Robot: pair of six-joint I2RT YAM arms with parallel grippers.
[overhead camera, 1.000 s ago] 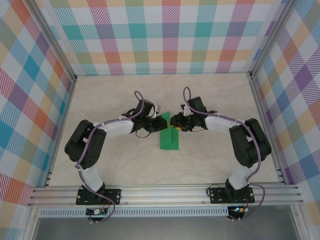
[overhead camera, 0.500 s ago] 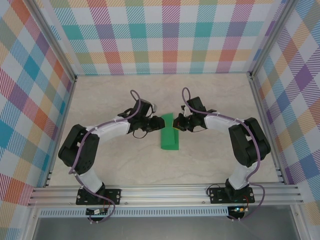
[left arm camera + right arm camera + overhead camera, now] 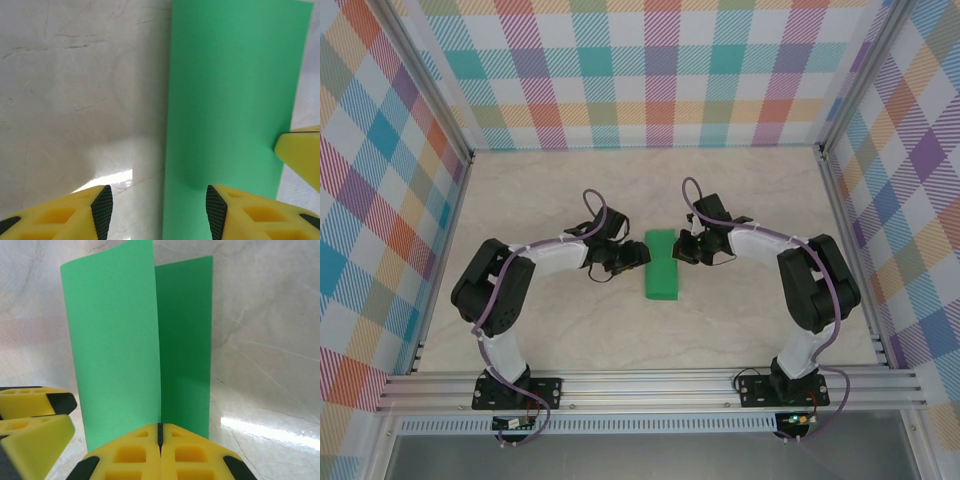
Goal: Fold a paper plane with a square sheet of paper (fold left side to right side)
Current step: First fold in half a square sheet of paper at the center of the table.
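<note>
Jaws of the right gripper (image 3: 160,432) were clenched together at the right edge of the folded paper (image 3: 230,100), any grip on it unclear, while the left gripper (image 3: 159,207) stood released astride its left edge, mid-way across the pale marbled table (image 3: 740,190) between plaid walls (image 3: 660,70).

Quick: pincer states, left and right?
Left pincer: open, holding nothing.
Right pincer: closed, tips at the edge of the folded green paper; whether it pinches it cannot be told.
</note>
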